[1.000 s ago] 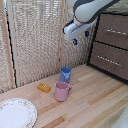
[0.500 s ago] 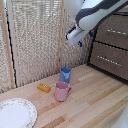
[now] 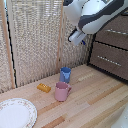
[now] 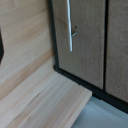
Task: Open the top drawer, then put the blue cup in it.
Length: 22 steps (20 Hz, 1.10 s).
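Observation:
The top drawer (image 3: 119, 26) is the upper dark-brown front at the exterior view's right, shut, with a silver bar handle (image 3: 116, 32). The blue cup (image 3: 65, 75) stands upright on the wooden table near the screen. Just in front of it is a pink mug (image 3: 62, 91). My gripper (image 3: 78, 38) hangs high above the cup, left of the drawers, open and holding nothing. The wrist view shows a drawer front with a silver bar handle (image 4: 69, 25) some way off. I cannot tell which drawer that is. One dark fingertip (image 4: 1, 47) shows at the frame edge.
The lower drawer (image 3: 106, 61) sits under the top one. An orange block (image 3: 44, 88) lies beside the pink mug. A white plate (image 3: 15, 113) rests at the exterior view's lower left. A woven screen (image 3: 35, 40) backs the table (image 3: 95, 105).
My arm has drifted slightly toward the exterior view's right, nearer the drawers. The cup, mug and plate have not moved.

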### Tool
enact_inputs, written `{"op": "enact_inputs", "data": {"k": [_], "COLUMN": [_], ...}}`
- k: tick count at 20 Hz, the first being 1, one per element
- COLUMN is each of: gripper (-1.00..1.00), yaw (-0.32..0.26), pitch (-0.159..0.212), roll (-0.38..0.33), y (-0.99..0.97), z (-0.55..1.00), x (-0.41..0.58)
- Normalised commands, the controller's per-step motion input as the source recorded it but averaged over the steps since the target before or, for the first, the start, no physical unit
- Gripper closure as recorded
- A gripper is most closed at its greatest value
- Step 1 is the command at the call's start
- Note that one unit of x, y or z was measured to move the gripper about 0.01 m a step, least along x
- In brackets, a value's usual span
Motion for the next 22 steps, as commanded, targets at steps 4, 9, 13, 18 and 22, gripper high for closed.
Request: {"op": "enact_inputs", "data": {"k": [4,9,13,18,22], "gripper": [-1.0,-1.0,-1.0,-1.0,-1.0], "yaw": [0.106,0.122,0.109,0.096,0.052], "pitch": [-0.005,0.004,0.072,0.097,0.115], "roll": [-0.369,-0.325,-0.253,-0.239,-0.247], "y": [-0.16,-0.33,-0.45,-0.48,-0.53], "z": [0.03,-0.02,-0.02,0.0,0.0], "x": [-0.066,-0.059,-0.039,-0.098,-0.246]}}
